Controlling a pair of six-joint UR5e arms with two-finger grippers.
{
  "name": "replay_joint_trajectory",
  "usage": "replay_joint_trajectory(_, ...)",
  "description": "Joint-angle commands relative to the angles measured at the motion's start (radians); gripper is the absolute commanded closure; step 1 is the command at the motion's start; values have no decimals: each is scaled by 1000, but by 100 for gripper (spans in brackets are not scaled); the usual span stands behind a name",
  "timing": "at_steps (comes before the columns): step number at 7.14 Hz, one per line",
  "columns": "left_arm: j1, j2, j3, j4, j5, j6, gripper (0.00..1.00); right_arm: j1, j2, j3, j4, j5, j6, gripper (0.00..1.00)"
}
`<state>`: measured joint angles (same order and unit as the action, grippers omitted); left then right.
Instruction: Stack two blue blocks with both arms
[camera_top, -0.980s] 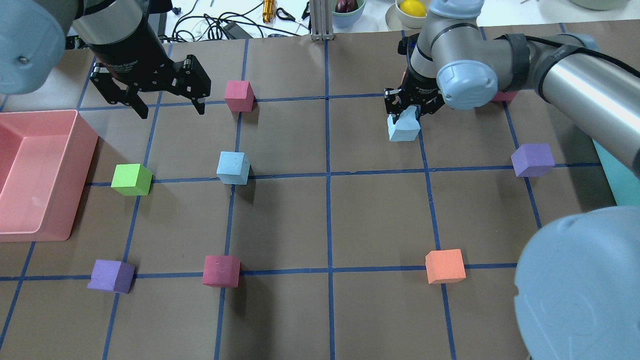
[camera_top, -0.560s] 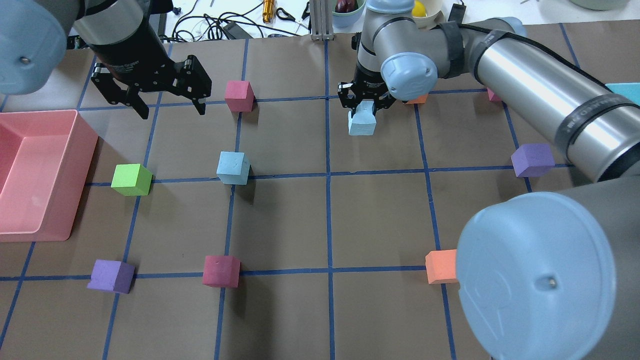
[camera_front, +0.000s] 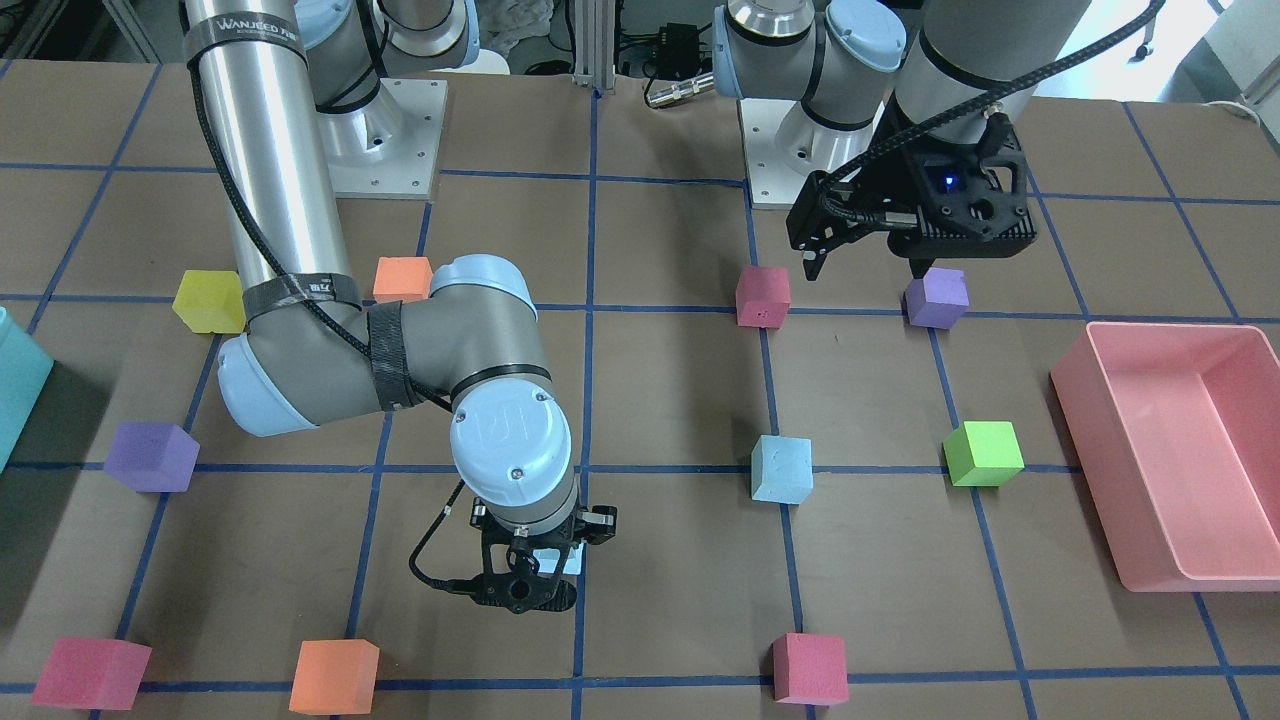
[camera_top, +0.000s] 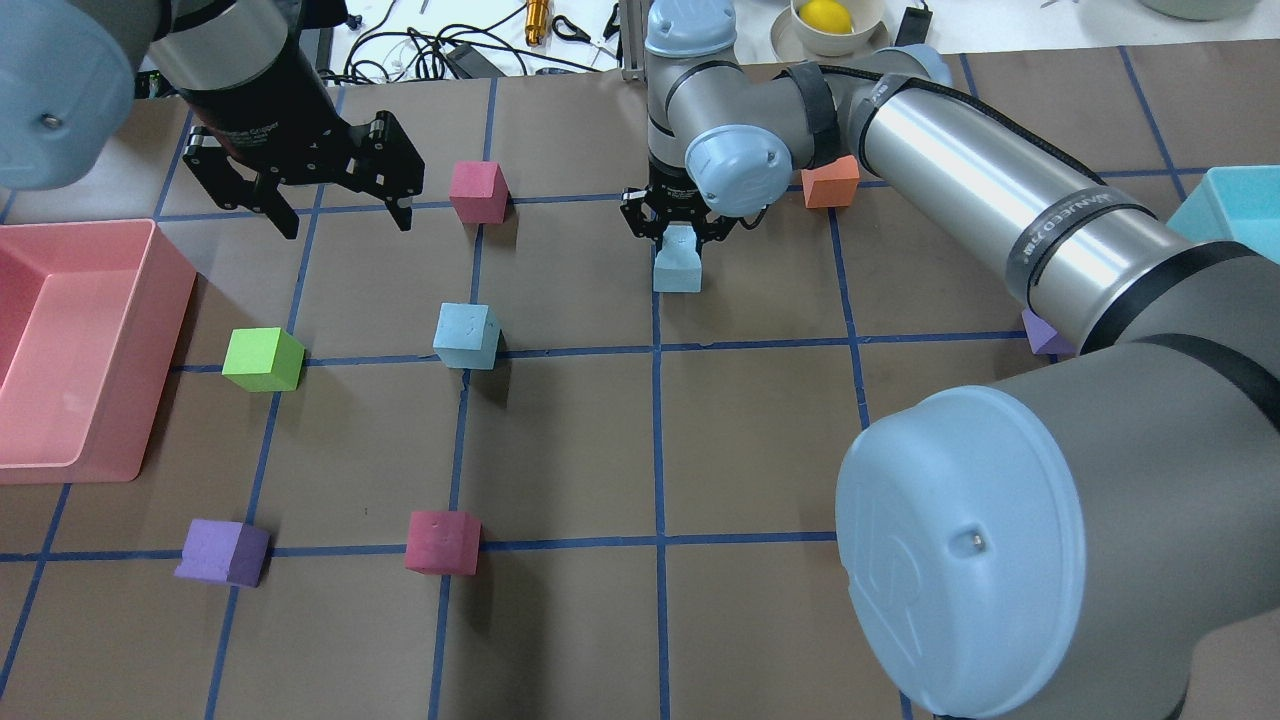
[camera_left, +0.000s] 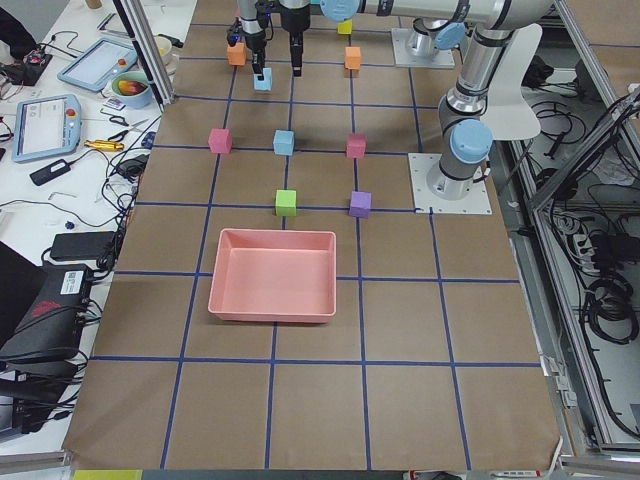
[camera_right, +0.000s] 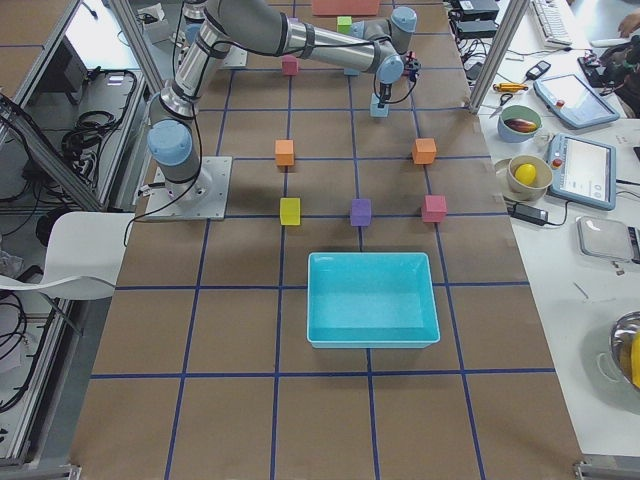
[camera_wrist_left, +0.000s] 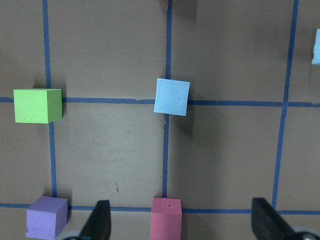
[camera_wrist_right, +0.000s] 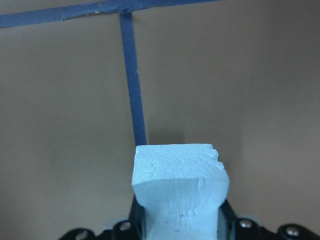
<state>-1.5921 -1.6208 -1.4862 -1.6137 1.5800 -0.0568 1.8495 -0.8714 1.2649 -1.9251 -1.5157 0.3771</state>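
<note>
A black strap (camera_front: 240, 32) round the right arm (camera_front: 265, 180) says WANJEED in white; the front view shows it best, and the overhead view shows the same word lower on that arm; the white writing on the left gripper (camera_top: 344, 222) is too small to read.

The right gripper (camera_top: 678, 222) is clamped tight on the held blue block (camera_top: 677, 268); the right wrist view shows this best, with the block filling the gap between the two black fingers and its sides pinched in a little; a blue tape line runs away under it and a dark shadow lies on the brown paper just past it; the front view hides nearly all of this block behind the gripper; the overhead view shows it hanging below the gripper, over the middle tape line, on the far half of the table.

The left gripper has its fingers wide apart and holds nothing; it hangs above the table near a dark pink cube (camera_top: 478, 190); only the front view shows the small blue light on it; the left wrist view shows just the two finger tips at its bottom edge, well apart.

That same view looks down on the other blue block (camera_top: 467, 335); it sits on a tape crossing, with a green cube (camera_top: 262, 359) to one side; it is well apart from the held blue block.
</note>
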Motion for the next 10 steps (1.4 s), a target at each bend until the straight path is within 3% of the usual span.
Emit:
replay_joint_trajectory(1,0,1,-2,0,0,0,0,7,23,-41,8,3,17,83)
replay_joint_trajectory(6,3,5,-5,0,0,2,0,16,45,-56,18,3,28,77)
replay_joint_trajectory(7,3,7,-8,0,2,2,0,16,48,-56,11,3,16,45)
replay_joint_trajectory(8,3,10,-11,0,2,2,0,16,49,-56,6,3,14,30)
replay_joint_trajectory(10,3,9,-9,0,2,2,0,16,49,-55,6,3,25,12)
